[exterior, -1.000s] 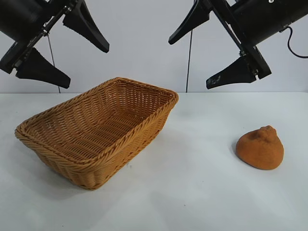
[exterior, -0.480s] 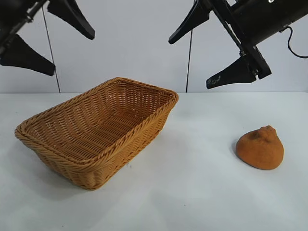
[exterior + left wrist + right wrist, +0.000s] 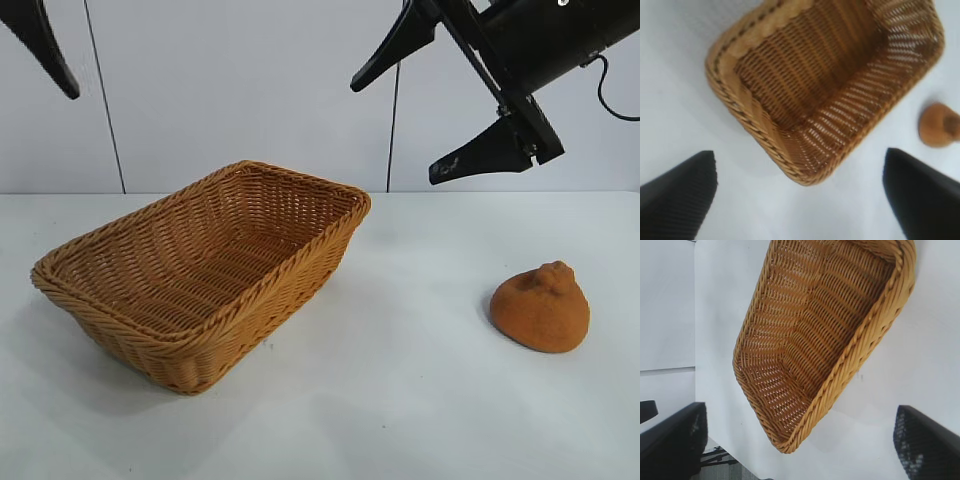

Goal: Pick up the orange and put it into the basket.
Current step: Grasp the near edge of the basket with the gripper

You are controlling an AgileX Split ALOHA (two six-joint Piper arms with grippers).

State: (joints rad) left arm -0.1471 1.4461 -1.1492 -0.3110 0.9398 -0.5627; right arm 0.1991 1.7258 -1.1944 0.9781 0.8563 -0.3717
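The orange (image 3: 540, 307), a dull orange-brown lump with a knobby top, sits on the white table at the right. It also shows small in the left wrist view (image 3: 939, 125) and is out of the right wrist view. The tan wicker basket (image 3: 270, 310) stands empty at the left centre and shows in both wrist views (image 3: 740, 110) (image 3: 860, 340). My right gripper (image 3: 395, 132) is open and empty, high above the table between basket and orange. My left gripper (image 3: 800, 200) is open and empty, high above the basket's left; only one finger (image 3: 45, 45) shows in the exterior view.
A pale wall stands behind the table with thin dark seams running down it. The table's edge (image 3: 725, 460) shows beyond the basket's far end in the right wrist view. White tabletop (image 3: 420, 380) lies between basket and orange.
My left gripper has risen and moved left, nearly leaving the exterior view. The right gripper, the orange and the basket have not moved.
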